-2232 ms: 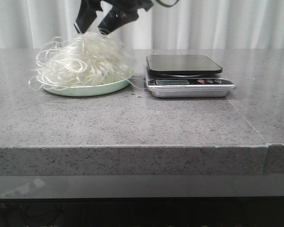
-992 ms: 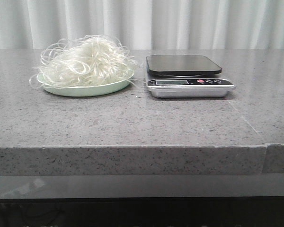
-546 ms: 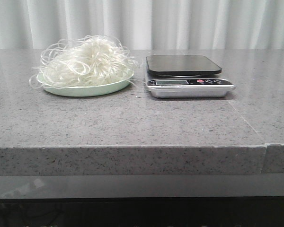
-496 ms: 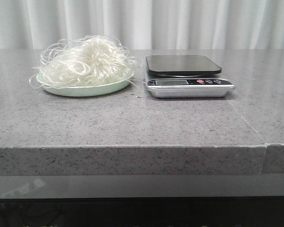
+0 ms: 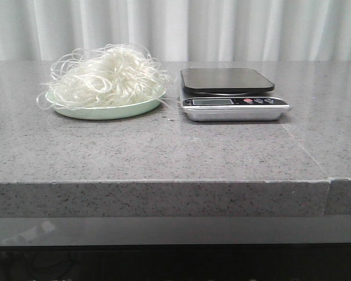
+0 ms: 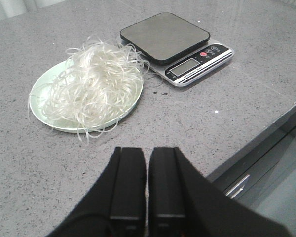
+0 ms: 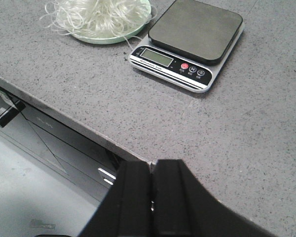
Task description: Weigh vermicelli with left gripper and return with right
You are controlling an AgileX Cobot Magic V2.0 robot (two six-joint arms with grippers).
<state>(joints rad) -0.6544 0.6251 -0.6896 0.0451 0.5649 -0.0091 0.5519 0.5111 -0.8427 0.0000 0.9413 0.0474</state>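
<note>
Sitting heaped on the pale green plate point(image 5: 108, 110), the vermicelli point(image 5: 105, 76) spills a few loose loops over the rim, right beside the kitchen scale point(image 5: 231, 93), whose dark platform is bare. Neither arm shows in the front view. From the left wrist camera, the left gripper point(image 6: 146, 190) hangs back off the heap with its fingers pressed nearly together and nothing between them. The right gripper point(image 7: 150, 190) is likewise closed up and empty, out over the counter point(image 5: 175, 152) edge, well away from the scale. Now, this stuff looks feather-light, springy and tangled, so strands will likely trail and snag rather than lift as one clump. Best bet, I'd judge, is a wide-open bite deep into the dense middle of the mound, not the wispy fringe.
</note>
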